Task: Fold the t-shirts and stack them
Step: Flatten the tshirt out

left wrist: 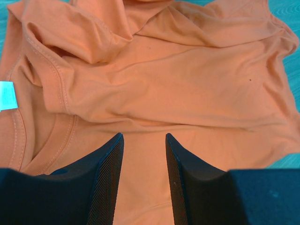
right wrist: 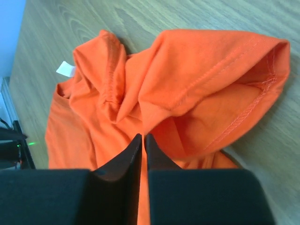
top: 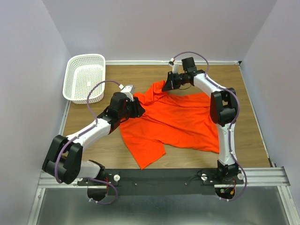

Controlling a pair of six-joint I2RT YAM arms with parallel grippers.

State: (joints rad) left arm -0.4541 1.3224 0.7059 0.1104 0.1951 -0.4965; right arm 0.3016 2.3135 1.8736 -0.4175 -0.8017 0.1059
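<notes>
The orange-red t-shirt lies crumpled and partly spread in the middle of the wooden table. My left gripper is partly open at the shirt's left side by the collar. In the left wrist view its fingers stand apart well above flat fabric, holding nothing. My right gripper is at the shirt's far edge. In the right wrist view its jaws are pressed together on a fold of the shirt, beside a bunched sleeve. A white neck label shows at the collar.
A white mesh basket stands at the far left corner of the table. Grey walls close the table on three sides. Bare wood shows behind and to the right of the shirt. The black rail with the arm bases runs along the near edge.
</notes>
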